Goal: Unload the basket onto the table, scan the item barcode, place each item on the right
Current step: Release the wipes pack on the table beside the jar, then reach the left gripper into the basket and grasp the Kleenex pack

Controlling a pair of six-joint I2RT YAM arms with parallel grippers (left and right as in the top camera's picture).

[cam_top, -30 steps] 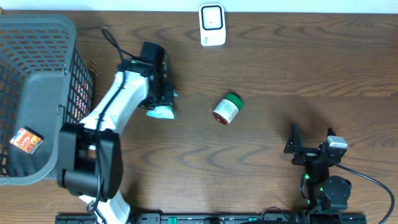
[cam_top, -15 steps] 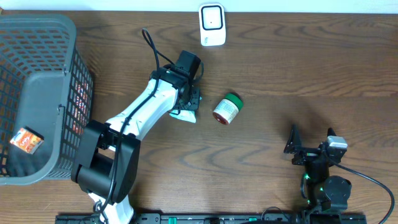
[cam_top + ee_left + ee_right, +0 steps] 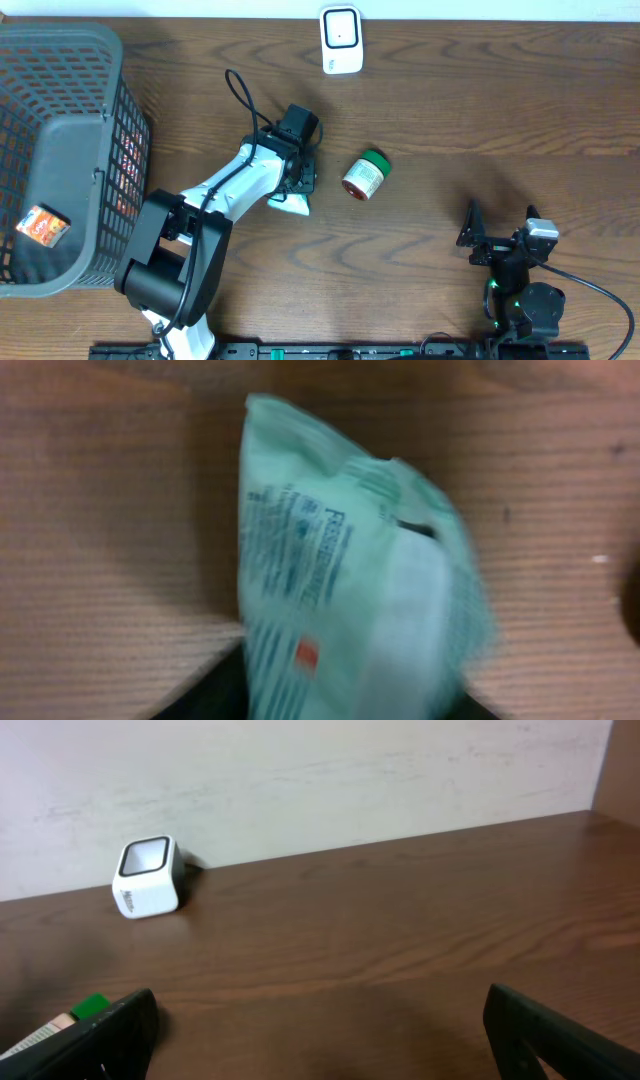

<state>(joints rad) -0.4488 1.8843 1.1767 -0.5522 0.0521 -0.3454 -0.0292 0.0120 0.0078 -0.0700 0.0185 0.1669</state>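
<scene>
A mint-green packet (image 3: 290, 204) with printed text lies on the wood table just under my left gripper (image 3: 300, 180). In the left wrist view the packet (image 3: 340, 560) fills the middle, blurred, and its lower end sits between the two dark fingers of the left gripper (image 3: 340, 705); whether they press on it does not show. The white barcode scanner (image 3: 341, 40) stands at the table's back edge and is also in the right wrist view (image 3: 147, 877). My right gripper (image 3: 470, 235) rests at the front right, open and holding nothing (image 3: 320, 1030).
A small bottle with a green cap (image 3: 366, 174) lies on its side right of the packet, its cap also showing low left in the right wrist view (image 3: 88, 1007). A grey mesh basket (image 3: 110, 130) fills the left side, with an orange packet (image 3: 42, 227) inside.
My left arm carried the green packet from near the basket rightward toward the bottle, then moved down toward the table. The packet now lies lower, below the gripper. The right arm has not moved.
</scene>
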